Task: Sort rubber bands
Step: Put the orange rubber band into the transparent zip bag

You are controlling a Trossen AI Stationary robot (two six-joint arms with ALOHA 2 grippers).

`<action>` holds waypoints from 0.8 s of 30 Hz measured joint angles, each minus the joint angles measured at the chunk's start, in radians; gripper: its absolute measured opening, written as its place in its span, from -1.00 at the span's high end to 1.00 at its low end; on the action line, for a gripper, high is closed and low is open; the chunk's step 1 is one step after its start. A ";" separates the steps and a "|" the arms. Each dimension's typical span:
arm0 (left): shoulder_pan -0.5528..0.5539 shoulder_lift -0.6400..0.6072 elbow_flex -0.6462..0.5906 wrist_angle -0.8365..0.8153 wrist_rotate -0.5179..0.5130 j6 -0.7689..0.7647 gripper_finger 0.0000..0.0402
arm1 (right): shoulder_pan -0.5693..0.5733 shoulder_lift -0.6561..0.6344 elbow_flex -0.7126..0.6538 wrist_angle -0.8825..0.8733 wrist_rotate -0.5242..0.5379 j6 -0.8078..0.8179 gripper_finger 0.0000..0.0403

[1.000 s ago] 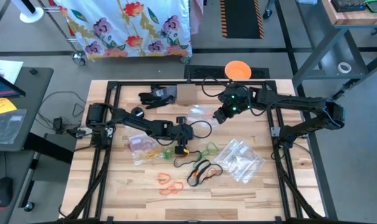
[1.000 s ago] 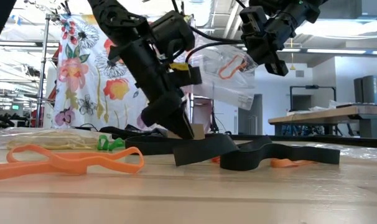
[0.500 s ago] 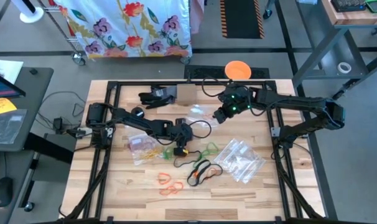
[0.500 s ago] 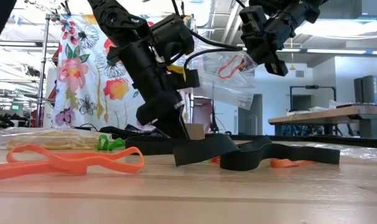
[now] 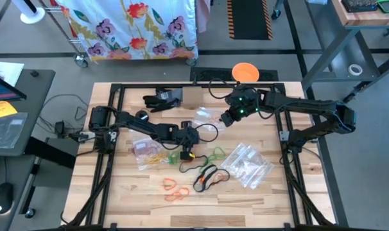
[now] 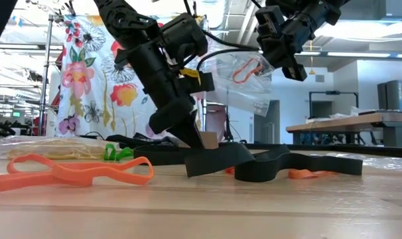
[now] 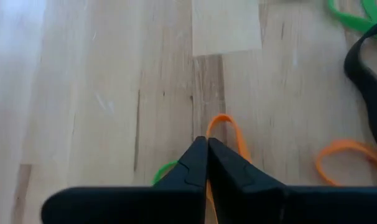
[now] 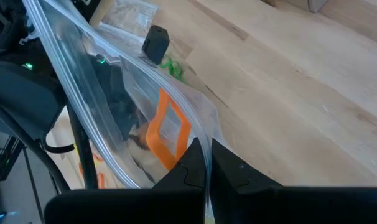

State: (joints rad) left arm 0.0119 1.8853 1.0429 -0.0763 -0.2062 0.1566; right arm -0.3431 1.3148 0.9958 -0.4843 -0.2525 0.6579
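Near the front edge of the pale wooden table [image 5: 271, 199] lie thin, flat orange rubber loops [image 5: 174, 189], then black rubber bands [image 5: 208, 176] and green rubber bands [image 5: 215, 154] toward the middle. There the left gripper [image 7: 206, 146] is clenched on one thin orange rubber band [image 7: 228, 127]. Farther back, the right gripper [image 8: 207, 155] pinches a clear, glossy plastic zip bag [image 8: 120, 106] with an orange band inside [image 8: 168, 129].

Left gripper [image 7: 206, 144] closed low at the table, right gripper [image 8: 207, 163] closed, raised
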 joint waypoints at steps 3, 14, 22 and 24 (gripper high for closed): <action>-0.017 -0.027 0.016 -0.006 -0.001 0.004 1.00 | 0.000 0.000 0.000 -0.001 -0.011 0.000 1.00; -0.236 -0.333 0.035 -0.014 -0.119 0.032 1.00 | 0.005 0.000 0.000 -0.012 -0.011 -0.019 1.00; -0.349 -0.356 0.033 0.207 -0.350 0.076 1.00 | 0.052 0.128 0.004 0.011 -0.003 0.118 1.00; -0.349 -0.345 0.032 0.208 -0.424 0.083 1.00 | 0.051 0.193 0.021 -0.001 -0.042 0.135 1.00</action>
State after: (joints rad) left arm -0.3372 1.5404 1.0752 0.1319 -0.6302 0.2396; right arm -0.2924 1.5078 1.0172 -0.4848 -0.2949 0.7928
